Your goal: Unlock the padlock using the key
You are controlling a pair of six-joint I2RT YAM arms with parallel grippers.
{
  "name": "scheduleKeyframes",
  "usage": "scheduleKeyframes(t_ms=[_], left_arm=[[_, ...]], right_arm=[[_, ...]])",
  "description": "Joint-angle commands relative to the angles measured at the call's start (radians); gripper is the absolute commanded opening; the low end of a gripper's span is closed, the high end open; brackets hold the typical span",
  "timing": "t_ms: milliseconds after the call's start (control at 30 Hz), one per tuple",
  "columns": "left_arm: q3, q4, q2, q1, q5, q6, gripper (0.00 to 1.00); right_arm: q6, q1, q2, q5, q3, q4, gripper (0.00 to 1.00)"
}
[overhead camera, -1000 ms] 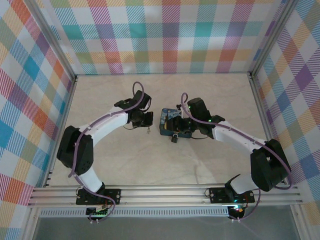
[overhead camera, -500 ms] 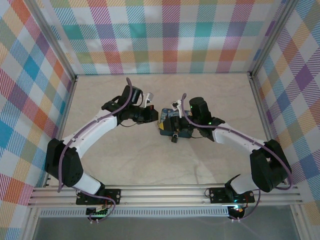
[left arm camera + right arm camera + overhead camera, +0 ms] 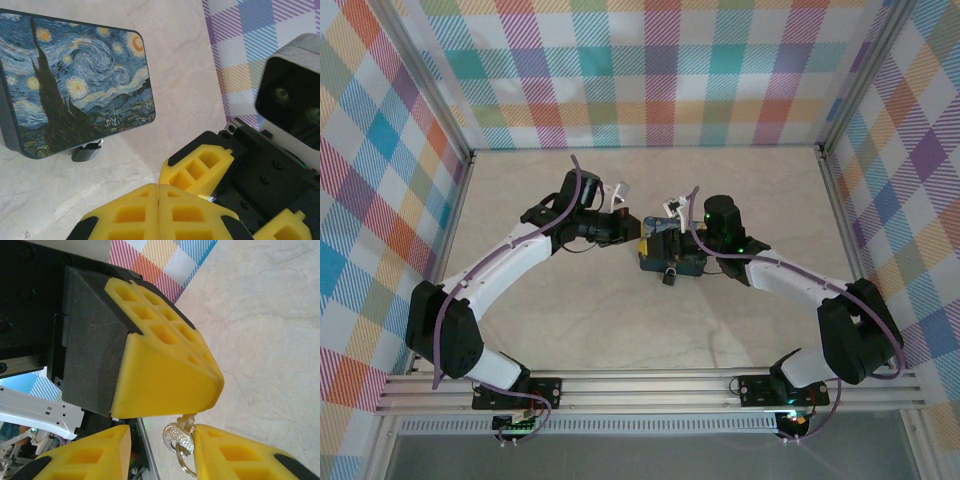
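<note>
- Left arm (image 3: 510, 265): rises from the near-left base and curves inward to mid-worktop (image 3: 620, 330), wrist turned toward the tin (image 3: 685, 265).
- Right arm (image 3: 790, 280): bows in from the near-right base, wrist above the tin's right edge. The two wrists almost meet.
- Left fingers (image 3: 125, 215): clenched, pads flush together.
- Right wrist view: the key (image 3: 179, 436) juts from the tip of the left fingers (image 3: 165, 375), grasped there, with bow and ring hanging free.
- Right fingers (image 3: 235, 452): released, standing either side of the key's bow. Whether one touches it cannot be told.
- Left wrist view: the padlock (image 3: 87, 151) lies on the worktop against the tin's side wall. One right finger sits just beside the left fingertips.
- Top view: padlock (image 3: 669, 279) at the tin's near edge.
</note>
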Motion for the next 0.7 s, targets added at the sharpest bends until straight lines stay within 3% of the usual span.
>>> scheduleKeyframes(t_ms=[0, 333, 667], left_arm=[[-0.02, 0.04, -0.028, 0.011, 0.028, -0.017, 0.0], [-0.035, 0.087, -0.032, 0.026, 0.05, -0.051, 0.0], [-0.054, 0.114, -0.037, 0.043, 0.029, -0.083, 0.01]], right_arm=[[0.012, -0.004, 0.004, -0.052, -0.008, 0.077, 0.33], [0.039, -0.006, 0.007, -0.083, -0.031, 0.133, 0.14], [0.091, -0.011, 0.002, -0.065, -0.081, 0.247, 0.01]])
